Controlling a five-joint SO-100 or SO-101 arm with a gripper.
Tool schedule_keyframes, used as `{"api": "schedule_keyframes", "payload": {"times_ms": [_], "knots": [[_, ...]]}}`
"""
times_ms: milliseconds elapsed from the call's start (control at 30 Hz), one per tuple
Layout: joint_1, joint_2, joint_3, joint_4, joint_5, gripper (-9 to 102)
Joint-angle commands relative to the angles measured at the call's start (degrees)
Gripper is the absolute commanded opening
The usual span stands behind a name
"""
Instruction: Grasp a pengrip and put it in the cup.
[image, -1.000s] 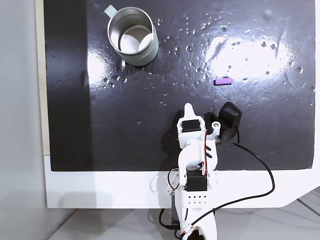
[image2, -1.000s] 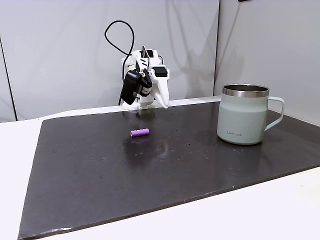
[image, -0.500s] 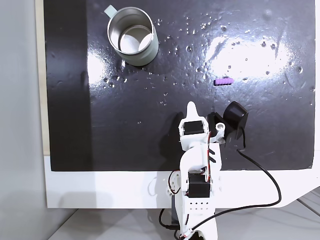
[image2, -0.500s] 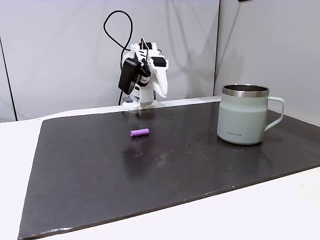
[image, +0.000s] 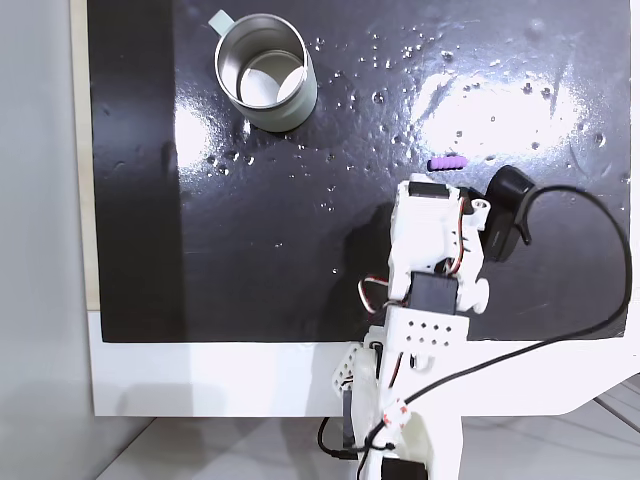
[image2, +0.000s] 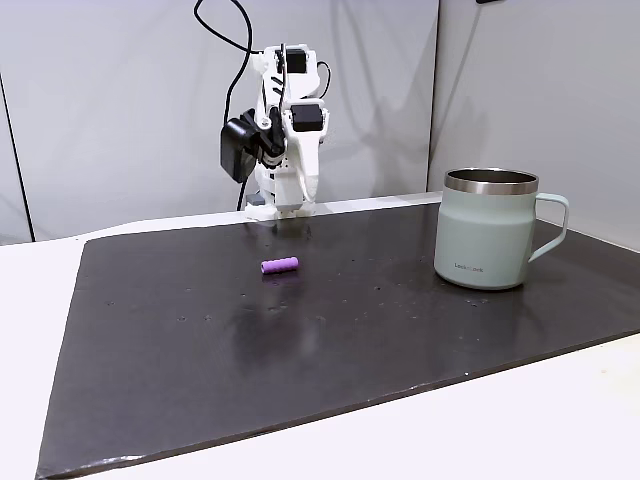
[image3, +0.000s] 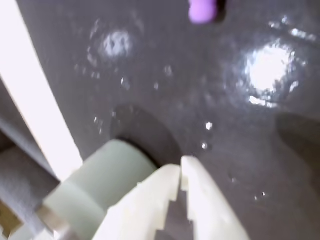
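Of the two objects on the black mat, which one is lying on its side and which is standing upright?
The small purple pengrip lies on its side, flat on the mat. The grey-green cup stands upright, its open steel mouth facing up.

Lab-like bench: black mat (image2: 300, 330), white table (image: 200, 380), bare grey walls (image2: 100, 100).

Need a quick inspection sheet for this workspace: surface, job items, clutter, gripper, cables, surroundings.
Surface: black mat, glossy, speckled with small marks, lying on a white table.
Pengrip: purple pengrip lies flat on the mat, untouched, apart from the cup.
Cup: grey-green steel cup upright, nothing seen inside from above.
Clutter: nothing seen.
Gripper: white gripper shut, empty, raised above the mat, short of the pengrip.
Cables: black cable loops from the wrist camera back toward the arm base.
Surroundings: plain grey wall panels behind.
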Motion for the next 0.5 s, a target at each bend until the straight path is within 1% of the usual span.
{"api": "schedule_keyframes", "payload": {"times_ms": [0,67,200,367,467], "knots": [[3.08,-10.81,-10.37,-1.32,0.35,1],[4.04,-15.21,-13.8,-0.53,0.18,2],[4.75,-20.48,-18.37,1.67,-0.97,8],[4.92,-22.32,-20.57,3.87,-2.64,17],[5.36,-23.03,-21.27,5.62,-4.57,17]]}}
